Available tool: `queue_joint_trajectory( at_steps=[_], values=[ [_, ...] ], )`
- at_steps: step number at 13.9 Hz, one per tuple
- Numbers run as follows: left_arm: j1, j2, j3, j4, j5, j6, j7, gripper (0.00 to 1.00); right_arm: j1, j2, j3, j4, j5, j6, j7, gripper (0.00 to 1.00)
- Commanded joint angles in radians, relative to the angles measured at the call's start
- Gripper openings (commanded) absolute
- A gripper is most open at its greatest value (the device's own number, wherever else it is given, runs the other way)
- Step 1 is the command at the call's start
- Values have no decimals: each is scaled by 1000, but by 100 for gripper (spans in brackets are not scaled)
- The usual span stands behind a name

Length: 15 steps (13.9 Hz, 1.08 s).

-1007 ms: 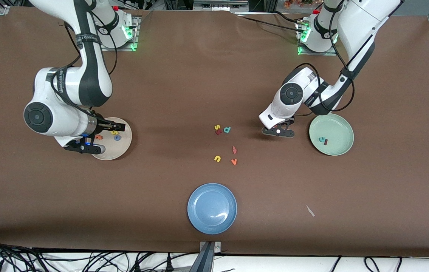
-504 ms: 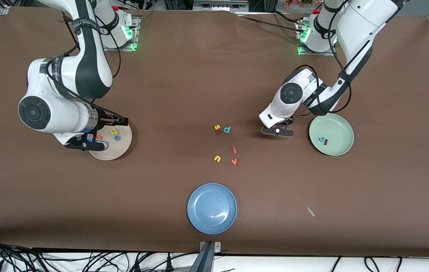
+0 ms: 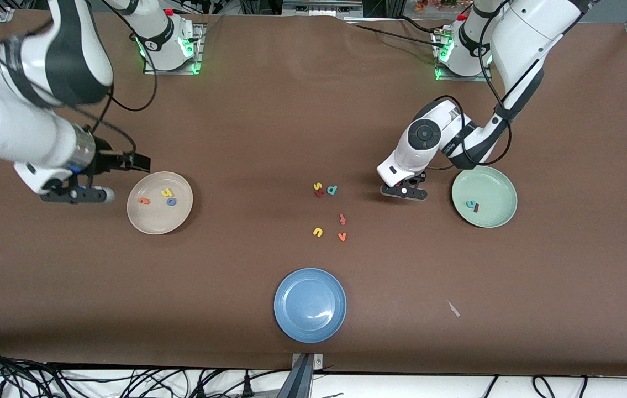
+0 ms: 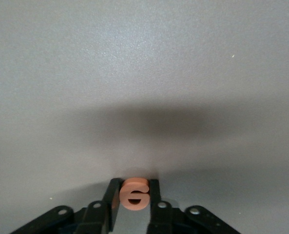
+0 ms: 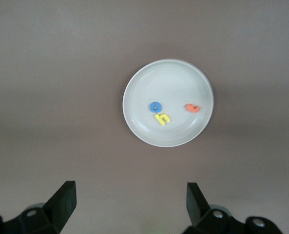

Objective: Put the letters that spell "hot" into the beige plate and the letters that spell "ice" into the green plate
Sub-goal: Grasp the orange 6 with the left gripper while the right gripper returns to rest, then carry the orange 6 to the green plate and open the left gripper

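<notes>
We see the orange e [image 4: 134, 194] pinched between the fingers of the left end effector [image 3: 403, 190] low over the desk [image 3: 291, 110] beside the green plate [image 3: 498, 218] holding teal c [image 3: 470, 204] and dark red i [image 3: 476, 208], while h [image 3: 167, 193], o [image 3: 171, 202] and t [image 3: 144, 200] lie in the beige plate [image 3: 153, 224], near which the right end effector [image 3: 78, 194] hangs wide open, gripping nothing.

Matt foam orange e [image 4: 134, 194]; glossy blue plate [image 3: 310, 304]; smooth, matt brown table [image 3: 269, 121].
</notes>
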Motion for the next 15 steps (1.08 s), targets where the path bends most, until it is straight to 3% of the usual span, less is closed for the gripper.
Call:
queue_joint_trajectory(
  at_steps=[1,8,11,15],
  values=[
    [19,-5,1,-11,50,6,-32,10,-77,-179,63,-102,-30,34,-2,100],
    [24,-8,-1,-10,49,6,-38,10,-108,-228,39,-81,-95,30,-2,100],
    [24,-11,-1,-10,49,4,-38,10,-108,-243,-19,-73,-61,2,-3,100],
    [25,-12,-1,-8,49,4,-36,10,-116,-245,-21,-74,-62,2,1,100]
  ],
)
